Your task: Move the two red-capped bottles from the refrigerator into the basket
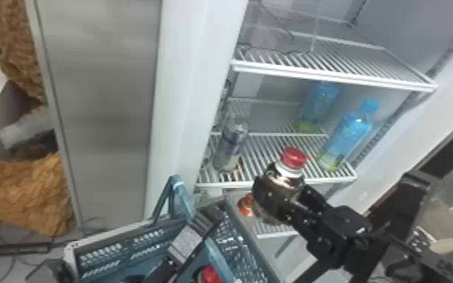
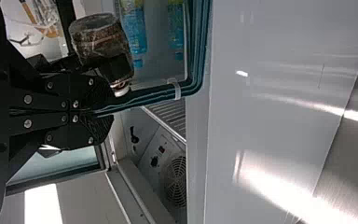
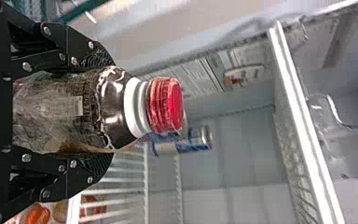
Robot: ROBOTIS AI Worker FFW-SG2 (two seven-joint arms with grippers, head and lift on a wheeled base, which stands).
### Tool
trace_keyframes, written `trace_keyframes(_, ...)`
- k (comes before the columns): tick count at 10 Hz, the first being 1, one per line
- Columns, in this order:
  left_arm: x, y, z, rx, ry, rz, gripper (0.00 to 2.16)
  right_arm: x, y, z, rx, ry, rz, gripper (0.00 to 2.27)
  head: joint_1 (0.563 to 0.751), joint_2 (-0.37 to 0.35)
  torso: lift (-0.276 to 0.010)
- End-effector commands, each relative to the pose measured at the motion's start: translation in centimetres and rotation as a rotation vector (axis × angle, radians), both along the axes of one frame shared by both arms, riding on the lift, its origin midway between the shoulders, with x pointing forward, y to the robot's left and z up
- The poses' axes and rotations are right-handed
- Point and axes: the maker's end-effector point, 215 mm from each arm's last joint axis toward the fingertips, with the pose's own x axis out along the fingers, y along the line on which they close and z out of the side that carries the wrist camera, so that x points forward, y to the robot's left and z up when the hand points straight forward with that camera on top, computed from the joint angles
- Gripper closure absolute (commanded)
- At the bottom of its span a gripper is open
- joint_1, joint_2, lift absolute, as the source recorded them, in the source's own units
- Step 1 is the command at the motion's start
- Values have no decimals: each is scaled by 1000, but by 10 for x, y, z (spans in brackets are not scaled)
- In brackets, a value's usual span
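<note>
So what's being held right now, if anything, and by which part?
The right claw holds a red-capped bottle around its body, below the neck. The left claw grips the basket by what looks like its handle.

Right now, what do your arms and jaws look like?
The left arm and right arm are black and blocky, the left with a pale grey rectangular patch. The jaws on both are angular black plates with round silver screws and dark, textured ends.
</note>
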Motion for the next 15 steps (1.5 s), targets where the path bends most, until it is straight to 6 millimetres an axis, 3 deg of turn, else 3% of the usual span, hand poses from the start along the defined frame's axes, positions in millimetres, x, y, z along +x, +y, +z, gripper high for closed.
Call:
trace_keyframes(1, 0, 0, 1, 0, -2, 0, 1204, -8, 15, -7, 21, 30, 35, 1274, 695, -350, 0)
trace_keyframes(5, 0, -2, 2, -3, -4, -3, 1204, -10, 57, -27, 95, 82, 132, 1243, 695, -350, 0)
trace_keyframes(6, -1, -3, 2, -4, -4, -5, 1204, -9, 65, -36, 122, 100, 152, 868, 695, -350, 0)
trace_keyframes(7, 0, -3, 3, -6, -3, -5, 1204, -6, 73, -39, 135, 102, 174, 309, 695, -350, 0)
trace_keyframes(8, 0, -2, 3, -5, -3, -2, 1204, -5, 73, -39, 140, 97, 173, 28, 695, -350, 0)
trace_keyframes(9, 0, -2, 3, -7, -3, -2, 1204, -4, 72, -36, 142, 84, 172, 104, 695, -350, 0)
trace_keyframes(12, 0, -3, 4, -6, -6, -4, 1204, -7, 49, -23, 112, 15, 122, 228, 695, -350, 0)
trace_keyframes(14, 1, -2, 3, -5, -6, 0, 1204, -12, 10, -17, 134, -100, 32, 231, 695, -350, 0)
trace_keyframes(15, 1, -1, 3, -6, -5, 2, 1204, -22, -8, -24, 113, -92, 1, 231, 695, -350, 0)
